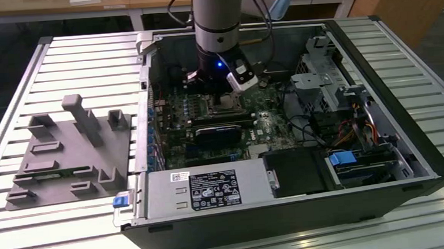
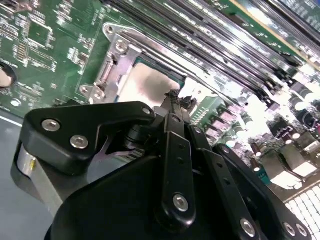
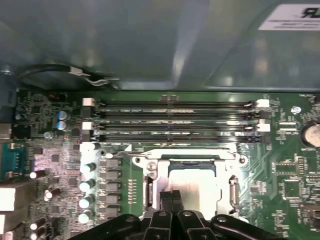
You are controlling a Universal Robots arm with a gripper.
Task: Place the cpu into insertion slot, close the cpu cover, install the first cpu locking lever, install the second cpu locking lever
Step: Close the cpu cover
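Observation:
The cpu (image 3: 192, 181) lies flat in the insertion slot (image 1: 221, 108) on the green board, its dull silver top showing in both wrist views (image 2: 147, 86). The cpu cover (image 3: 186, 155), a thin silvery frame, lies down around the chip (image 2: 119, 56). My gripper (image 3: 171, 194) is shut, its black fingertips (image 2: 172, 96) pressed together with nothing between them, right at the chip's near edge, just above or touching it. In the exterior view the gripper (image 1: 230, 96) hangs inside the open computer case directly over the socket.
Long black memory slots (image 3: 175, 120) run beside the socket. A row of capacitors (image 3: 87, 185) stands on its other side. A black fan block (image 1: 218, 135), the power supply (image 1: 203, 189) and a drive cage (image 1: 328, 89) crowd the case. A grey fixture (image 1: 69, 151) sits on the table.

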